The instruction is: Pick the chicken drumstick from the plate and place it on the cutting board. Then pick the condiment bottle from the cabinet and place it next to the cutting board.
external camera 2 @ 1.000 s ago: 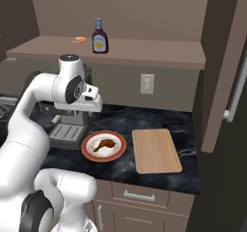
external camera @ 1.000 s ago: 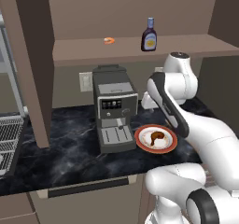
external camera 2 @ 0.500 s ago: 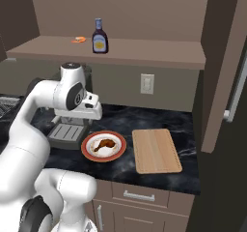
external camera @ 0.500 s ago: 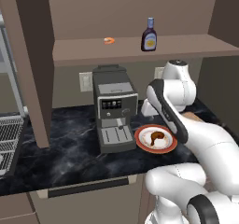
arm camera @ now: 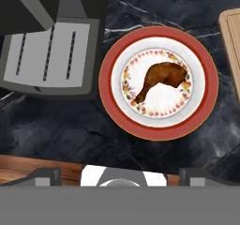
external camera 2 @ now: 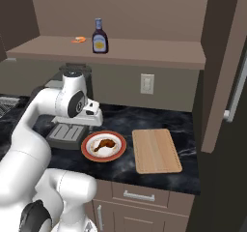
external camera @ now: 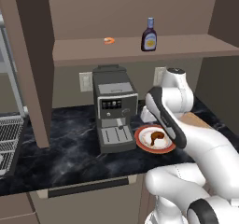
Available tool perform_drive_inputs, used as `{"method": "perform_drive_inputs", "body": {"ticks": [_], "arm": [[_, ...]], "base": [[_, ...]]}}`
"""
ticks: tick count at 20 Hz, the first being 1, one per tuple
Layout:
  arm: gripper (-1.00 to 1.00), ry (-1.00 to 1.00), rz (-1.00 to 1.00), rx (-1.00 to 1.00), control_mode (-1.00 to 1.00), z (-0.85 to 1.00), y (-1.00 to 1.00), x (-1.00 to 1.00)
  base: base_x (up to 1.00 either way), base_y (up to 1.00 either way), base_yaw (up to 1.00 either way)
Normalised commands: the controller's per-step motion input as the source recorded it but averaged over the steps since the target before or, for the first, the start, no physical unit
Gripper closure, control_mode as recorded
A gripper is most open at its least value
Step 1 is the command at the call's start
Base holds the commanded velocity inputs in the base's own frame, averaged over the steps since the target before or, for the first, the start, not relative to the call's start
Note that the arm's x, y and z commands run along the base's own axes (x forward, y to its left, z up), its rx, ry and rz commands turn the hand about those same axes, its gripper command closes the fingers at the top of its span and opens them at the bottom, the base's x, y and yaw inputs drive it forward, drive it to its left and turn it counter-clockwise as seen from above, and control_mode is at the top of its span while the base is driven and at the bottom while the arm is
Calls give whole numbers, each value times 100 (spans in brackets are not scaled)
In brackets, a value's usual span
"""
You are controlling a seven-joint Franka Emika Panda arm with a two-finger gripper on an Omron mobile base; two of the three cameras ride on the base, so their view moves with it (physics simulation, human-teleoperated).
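Drumstick lies in the middle of the plate, meaty end toward the cutting board, bone end pointing the other way; that leaves its thick middle open for a grasp from above, I judge. My gripper hangs over the plate, above the near rim, and whether its fingers are spread I cannot tell. The plate sits on the dark counter just beside the coffee machine's drip tray, so that side is tight. The board lies near the plate's other side, bare, with open counter around it. Farther back, up in the cabinet, the bottle stands upright on the shelf, well apart from a small orange item.
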Motion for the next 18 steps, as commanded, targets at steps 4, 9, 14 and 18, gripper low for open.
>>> {"method": "perform_drive_inputs", "body": {"ticks": [4,9,14,18], "arm": [[-100,0,0,0,-100,-31,0,0],[-100,0,0,0,-100,-29,0,0],[-100,0,0,0,-100,-27,0,0],[-100,0,-1,0,-100,-23,0,0]], "base": [[0,0,0],[0,0,0],[0,0,0],[0,0,0]]}}
